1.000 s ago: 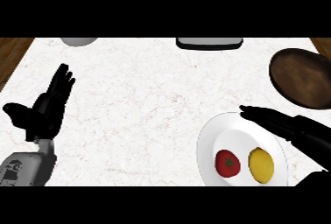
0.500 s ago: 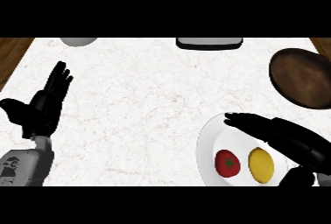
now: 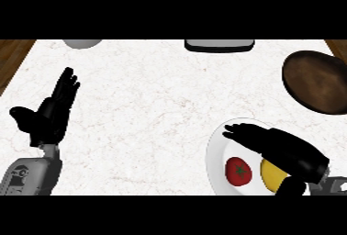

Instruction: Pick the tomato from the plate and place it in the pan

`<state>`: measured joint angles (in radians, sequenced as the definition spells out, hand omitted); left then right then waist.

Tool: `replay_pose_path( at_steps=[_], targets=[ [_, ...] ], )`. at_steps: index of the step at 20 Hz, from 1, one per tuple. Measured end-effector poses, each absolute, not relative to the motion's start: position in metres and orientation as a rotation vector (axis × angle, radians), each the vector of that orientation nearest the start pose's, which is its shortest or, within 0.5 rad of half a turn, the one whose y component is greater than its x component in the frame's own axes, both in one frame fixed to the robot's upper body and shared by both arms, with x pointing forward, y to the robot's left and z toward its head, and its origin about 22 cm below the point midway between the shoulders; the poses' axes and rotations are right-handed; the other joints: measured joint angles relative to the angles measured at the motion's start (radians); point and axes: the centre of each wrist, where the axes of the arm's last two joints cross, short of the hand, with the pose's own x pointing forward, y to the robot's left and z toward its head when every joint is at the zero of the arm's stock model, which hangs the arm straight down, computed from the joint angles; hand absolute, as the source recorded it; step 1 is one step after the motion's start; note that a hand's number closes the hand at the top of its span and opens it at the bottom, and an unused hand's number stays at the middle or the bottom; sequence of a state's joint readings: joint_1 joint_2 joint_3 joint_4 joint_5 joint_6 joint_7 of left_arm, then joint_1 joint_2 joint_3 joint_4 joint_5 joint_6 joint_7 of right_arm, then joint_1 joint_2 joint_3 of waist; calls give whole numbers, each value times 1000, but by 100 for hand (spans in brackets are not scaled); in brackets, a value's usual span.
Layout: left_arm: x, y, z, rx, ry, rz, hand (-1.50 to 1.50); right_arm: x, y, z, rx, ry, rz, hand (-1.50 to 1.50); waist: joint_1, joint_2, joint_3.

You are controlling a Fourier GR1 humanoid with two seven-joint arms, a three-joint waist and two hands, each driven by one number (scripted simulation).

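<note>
A red tomato [image 3: 238,170] with a green stem lies on a white plate [image 3: 218,151] at the lower right, beside a yellow lemon [image 3: 271,175]. My right hand [image 3: 278,148] hovers over the plate's upper half, fingers straight and pointing up-left, open, partly covering the lemon. The tomato sits just below and left of that hand, untouched. A dark brown pan [image 3: 317,81] rests at the right edge, above the plate. My left hand [image 3: 49,117] rests open at the left, fingers up.
A dark rectangular object [image 3: 220,44] sits at the counter's far edge, centre-right. A grey round object [image 3: 82,43] peeks in at the top left. Wood floor shows beyond the counter's left edge [image 3: 12,55].
My right hand has slid leftward and down over the plate, closer to the tomato. The left hand has barely moved.
</note>
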<state>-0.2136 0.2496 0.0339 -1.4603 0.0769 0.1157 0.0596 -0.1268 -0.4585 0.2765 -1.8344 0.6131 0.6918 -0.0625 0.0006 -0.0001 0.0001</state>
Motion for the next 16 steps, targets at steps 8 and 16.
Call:
replay_pose_path(
  at_steps=[8,16],
  targets=[
    [291,277,46,203,-1618,-50,0,249,-223,88,-284,-1262,1699,-150,1,0,0],
    [295,276,49,202,-1615,-47,0,250,-213,70,-286,-1224,1730,-150,0,0,0]
  ],
)
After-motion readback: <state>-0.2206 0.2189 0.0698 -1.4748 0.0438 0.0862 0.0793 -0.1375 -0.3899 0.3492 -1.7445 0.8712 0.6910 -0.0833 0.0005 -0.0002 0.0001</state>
